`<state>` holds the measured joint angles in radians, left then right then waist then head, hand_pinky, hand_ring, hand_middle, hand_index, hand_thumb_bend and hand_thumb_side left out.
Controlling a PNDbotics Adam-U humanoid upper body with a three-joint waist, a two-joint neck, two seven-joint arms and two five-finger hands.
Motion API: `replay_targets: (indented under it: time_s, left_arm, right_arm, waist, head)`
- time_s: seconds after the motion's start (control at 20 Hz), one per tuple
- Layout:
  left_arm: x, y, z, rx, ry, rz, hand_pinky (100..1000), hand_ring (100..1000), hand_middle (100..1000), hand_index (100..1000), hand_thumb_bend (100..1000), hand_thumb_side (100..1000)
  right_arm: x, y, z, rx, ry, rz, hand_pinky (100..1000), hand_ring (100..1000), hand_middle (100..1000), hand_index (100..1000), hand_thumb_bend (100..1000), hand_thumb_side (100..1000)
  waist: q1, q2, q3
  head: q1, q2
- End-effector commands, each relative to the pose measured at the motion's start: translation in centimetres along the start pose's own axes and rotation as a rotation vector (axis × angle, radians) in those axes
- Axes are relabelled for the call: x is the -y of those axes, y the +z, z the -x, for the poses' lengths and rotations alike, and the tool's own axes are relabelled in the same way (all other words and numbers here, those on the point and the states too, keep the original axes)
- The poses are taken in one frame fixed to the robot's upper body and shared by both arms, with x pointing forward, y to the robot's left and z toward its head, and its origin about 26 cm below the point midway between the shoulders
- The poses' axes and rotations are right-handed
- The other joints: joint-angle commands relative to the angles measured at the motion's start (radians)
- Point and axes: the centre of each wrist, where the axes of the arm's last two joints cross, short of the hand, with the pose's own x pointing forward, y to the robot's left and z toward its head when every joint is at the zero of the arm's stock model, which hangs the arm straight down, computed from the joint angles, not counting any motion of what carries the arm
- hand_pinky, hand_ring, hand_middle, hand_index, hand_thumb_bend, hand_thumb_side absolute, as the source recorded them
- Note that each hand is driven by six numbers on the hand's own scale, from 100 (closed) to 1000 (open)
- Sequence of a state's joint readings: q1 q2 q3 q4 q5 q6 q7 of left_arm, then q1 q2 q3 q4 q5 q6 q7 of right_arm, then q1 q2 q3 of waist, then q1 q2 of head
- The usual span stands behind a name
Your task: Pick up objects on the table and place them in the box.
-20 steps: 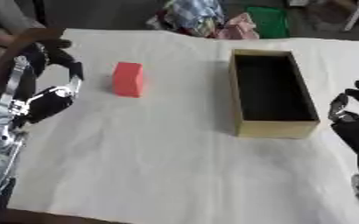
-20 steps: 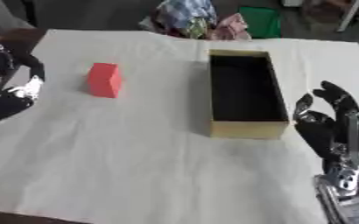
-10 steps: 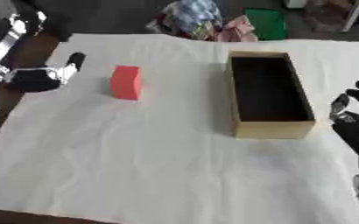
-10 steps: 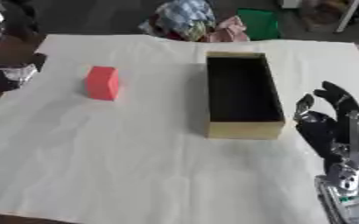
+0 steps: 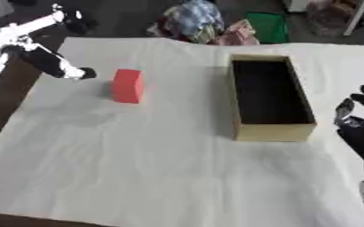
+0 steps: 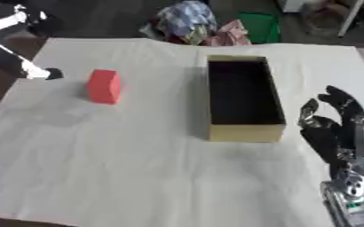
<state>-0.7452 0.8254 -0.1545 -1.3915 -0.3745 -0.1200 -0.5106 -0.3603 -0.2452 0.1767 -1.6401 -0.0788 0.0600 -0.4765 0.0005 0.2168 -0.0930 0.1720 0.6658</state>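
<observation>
At the far left, the left hand (image 5: 57,66) reaches in over the edge of the bench (image 5: 162,177), its fingers (image 5: 80,73) stretched out straight and apart toward the middle, holding nothing; the silver and black arm behind it runs out at the left edge. Just to the right of those fingertips, near but not touching them, a red block (image 5: 128,85) stands upright on the white cloth that covers the bench, casting a faint shadow to its left. Farther right, well apart from the block, an open box (image 5: 271,97) with tan walls and a dark inside lies lengthwise, its long sides running away from the camera; nothing can be made out inside it. Beyond the far edge of the bench, between block and box, a heap of coloured bags (image 5: 200,26) and something green (image 5: 267,26) lie on the dark floor. At the right, near the lower corner, the right hand (image 6: 340,133) rests beside the box's near end without touching it, its black fingers (image 6: 344,99) pointing up, relaxed and spread, holding nothing, with the silver wrist below it at the picture's edge.
</observation>
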Motion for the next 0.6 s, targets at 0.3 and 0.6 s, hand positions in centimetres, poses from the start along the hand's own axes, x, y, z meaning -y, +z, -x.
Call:
replay_targets:
  time_s: [0.3, 0.6]
  left_arm:
    - [0.9, -4.4, 0.5, -0.039, -0.101, 0.088, 821, 754, 751, 870, 627, 190]
    - [3.2, -6.2, 1.5, -0.087, -0.102, 0.132, 813, 747, 742, 866, 643, 196]
  right_arm:
    - [0.2, -0.3, -0.7, 0.030, 0.004, -0.015, 655, 934, 695, 818, 100, 100]
    - [0.0, -0.3, -0.7, 0.030, -0.001, -0.021, 655, 934, 695, 818, 100, 100]
  waist:
    - [0.003, -0.020, -0.012]
    - [0.003, -0.018, -0.021]
  head:
    - [0.007, 0.001]
    - [0.010, -0.003]
